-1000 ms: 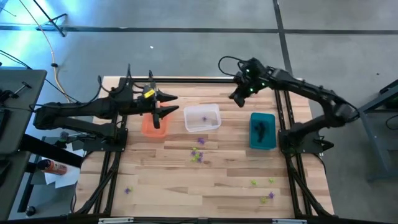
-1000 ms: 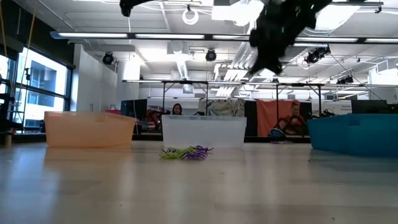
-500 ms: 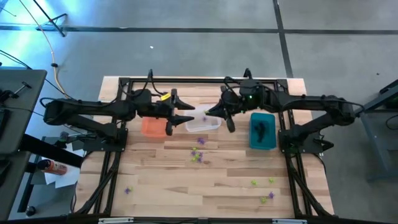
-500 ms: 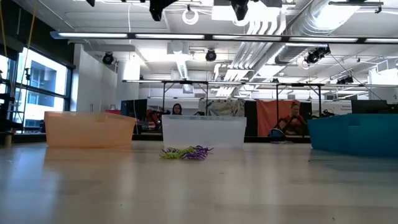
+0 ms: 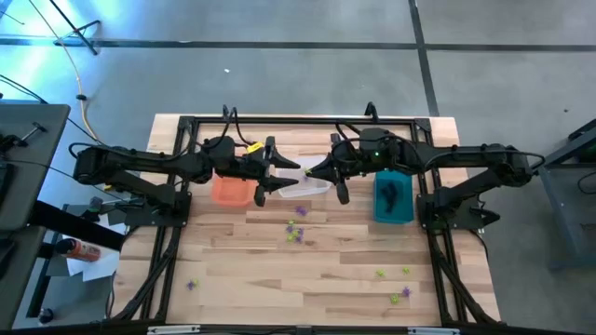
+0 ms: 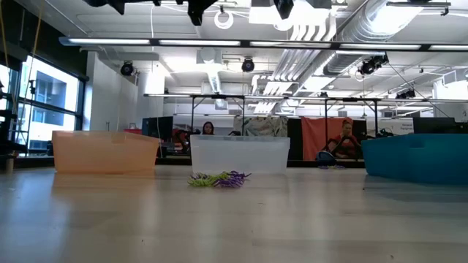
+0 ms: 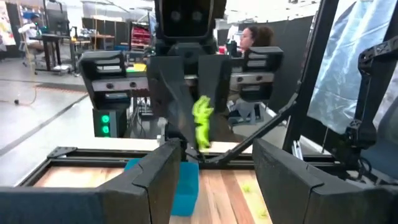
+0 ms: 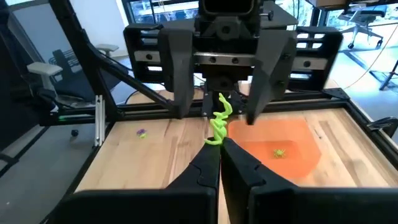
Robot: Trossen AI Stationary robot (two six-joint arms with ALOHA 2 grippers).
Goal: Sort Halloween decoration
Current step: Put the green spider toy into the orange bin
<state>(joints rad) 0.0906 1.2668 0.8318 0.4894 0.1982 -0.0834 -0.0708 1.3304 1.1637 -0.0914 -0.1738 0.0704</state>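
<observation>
- Yellow-green plastic is what catches the eye: one tiny spidery trinket (image 8: 217,118) is pinched between the closed fingers of the right gripper (image 5: 318,171), up in the air over the clear bin (image 5: 307,186), at that bin's teal-bin side.
- Both arms have swung in over the last second. The right one was over the far side of the table and is now hanging just above the clear bin; the left one was over the orange bin (image 5: 231,191) and has slid across to the clear bin's other side.
- Facing it, the left gripper (image 5: 284,175) is standing with its fingers partly open and nothing between them, almost nose to nose with the right one above the clear bin.
- To me this is looking like a hand-over in the making: the trinket is being offered into the open left jaws, which sit on the side of the orange bin, where another yellow-green piece (image 8: 279,152) is already lying.
- Other decorations are waiting on the wood: a mixed purple and yellow-green clump (image 5: 295,231) just in front of the clear bin, and a few more (image 5: 399,296) well off towards the front edge.
- Beside the clear bin, the teal bin (image 5: 393,216) is holding black pieces (image 5: 389,194).
</observation>
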